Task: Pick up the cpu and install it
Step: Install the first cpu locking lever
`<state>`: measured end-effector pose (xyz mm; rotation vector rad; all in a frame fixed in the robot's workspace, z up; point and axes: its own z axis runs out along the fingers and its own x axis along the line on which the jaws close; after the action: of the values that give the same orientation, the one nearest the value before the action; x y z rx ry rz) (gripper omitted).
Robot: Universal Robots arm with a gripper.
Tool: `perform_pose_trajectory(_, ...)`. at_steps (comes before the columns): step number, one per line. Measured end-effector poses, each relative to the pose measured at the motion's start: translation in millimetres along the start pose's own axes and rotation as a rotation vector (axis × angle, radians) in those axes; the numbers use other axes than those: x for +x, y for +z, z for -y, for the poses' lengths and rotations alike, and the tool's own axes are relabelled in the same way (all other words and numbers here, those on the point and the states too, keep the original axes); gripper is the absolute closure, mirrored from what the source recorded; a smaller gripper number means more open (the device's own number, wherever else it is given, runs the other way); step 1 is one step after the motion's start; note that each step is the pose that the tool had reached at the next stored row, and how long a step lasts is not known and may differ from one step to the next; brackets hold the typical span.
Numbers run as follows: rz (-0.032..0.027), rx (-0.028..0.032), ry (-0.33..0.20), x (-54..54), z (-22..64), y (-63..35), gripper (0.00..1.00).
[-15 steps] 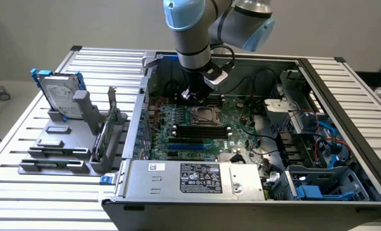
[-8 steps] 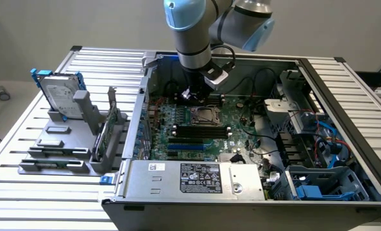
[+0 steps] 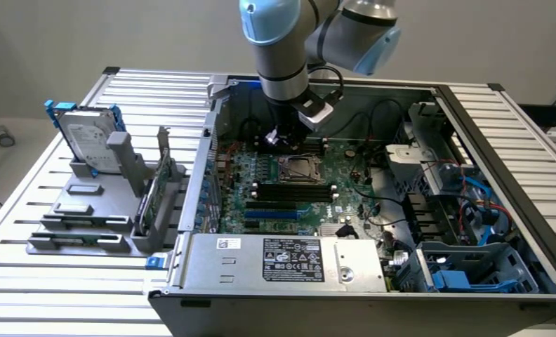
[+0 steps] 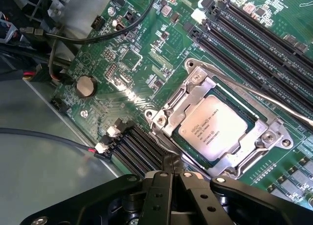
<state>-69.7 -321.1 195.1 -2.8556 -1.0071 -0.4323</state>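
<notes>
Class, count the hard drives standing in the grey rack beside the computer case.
1: a hard drive in a blue frame, upright at the rack's far end. Others may be hidden inside the case.

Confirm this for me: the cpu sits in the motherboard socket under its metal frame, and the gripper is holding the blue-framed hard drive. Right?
Not quite. The cpu is in the socket, but the wrist view shows the gripper shut and empty. The hard drive stands in its holder outside the case.
</notes>
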Motion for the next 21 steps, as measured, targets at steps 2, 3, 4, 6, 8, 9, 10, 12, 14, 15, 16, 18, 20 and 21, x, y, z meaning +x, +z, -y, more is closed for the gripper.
perform_pose_trajectory(2,0.0,-0.0002,0.0,0.2,-0.2,0.2,0.89)
perform_pose_trajectory(3,0.0,-0.0002,0.0,0.3,-0.3,0.2,0.89)
perform_pose_trajectory(4,0.0001,-0.0003,0.0,0.4,-0.4,0.3,0.89)
perform_pose_trajectory(6,0.0004,-0.0006,0.0,0.6,-0.5,0.3,0.89)
perform_pose_trajectory(8,0.0005,-0.0006,0.0,0.7,-0.7,0.3,0.89)
perform_pose_trajectory(9,0.0005,-0.0006,0.0,0.8,-0.9,0.3,0.89)
perform_pose_trajectory(10,0.0006,-0.0006,0.0,0.9,-1.1,0.4,0.89)
perform_pose_trajectory(12,0.0008,-0.0004,0.0,1.4,-1.9,0.5,0.89)
perform_pose_trajectory(14,0.0015,0.0002,0.0,1.7,-2.6,0.4,0.89)
perform_pose_trajectory(15,0.002,0.0006,0.0,1.8,-3.0,0.4,0.89)
perform_pose_trajectory(16,0.0024,0.0009,0.0,2.0,-3.3,0.4,0.89)
perform_pose_trajectory(18,0.0033,0.0016,0.0,2.2,-3.9,0.2,0.89)
perform_pose_trajectory(20,0.0041,0.0023,0.001,2.4,-4.5,0.2,0.89)
perform_pose_trajectory(21,0.0045,0.0026,0.001,2.5,-4.8,0.3,0.89)
